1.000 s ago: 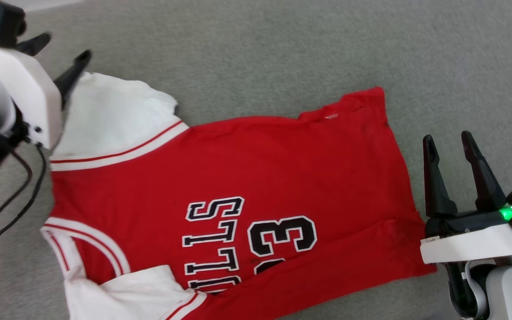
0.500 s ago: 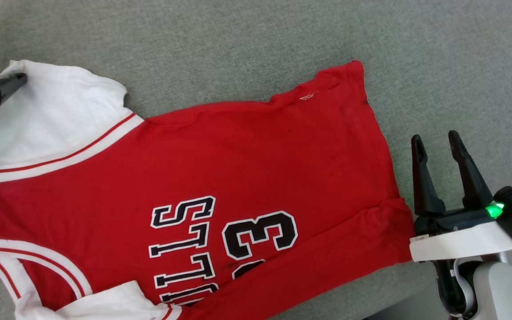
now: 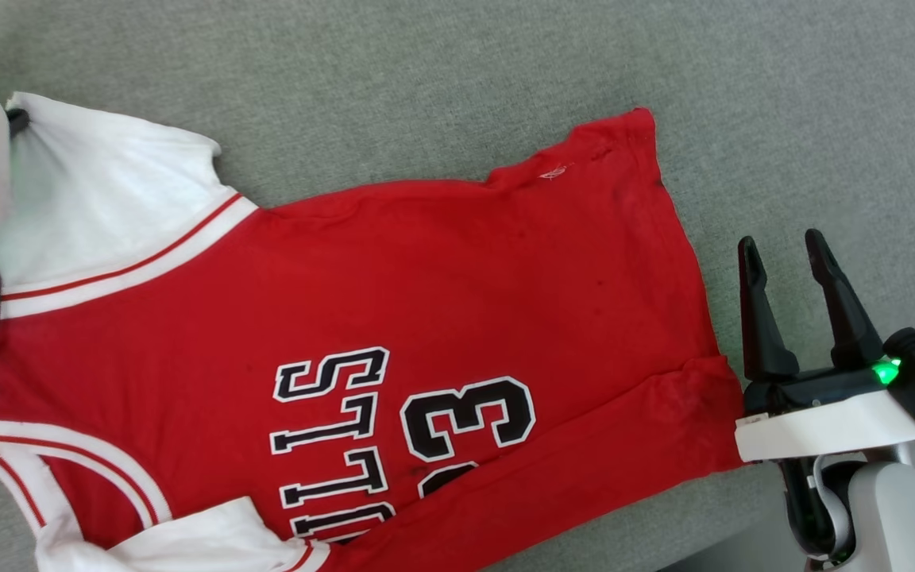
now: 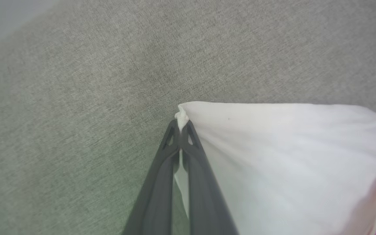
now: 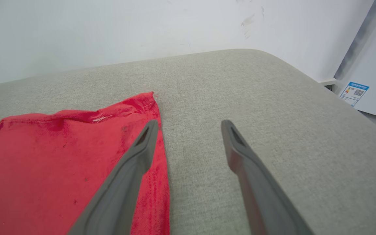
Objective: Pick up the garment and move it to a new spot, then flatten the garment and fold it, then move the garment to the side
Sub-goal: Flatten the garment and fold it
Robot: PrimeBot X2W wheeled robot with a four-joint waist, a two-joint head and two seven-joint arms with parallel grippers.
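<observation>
A grey-green woven upholstered cushion (image 3: 457, 71) spans the head view, and its far corner rounds off at the upper right of the right wrist view. The red jersey T-shirt (image 3: 442, 270) lies partly folded over on it across centre and lower left, with one white sleeve (image 3: 108, 206) at upper left.

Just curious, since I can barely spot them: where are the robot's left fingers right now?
At the head view's far left edge, the left fingers are pinched shut on the corner of the white sleeve of the garment, over the grey cushion.
</observation>
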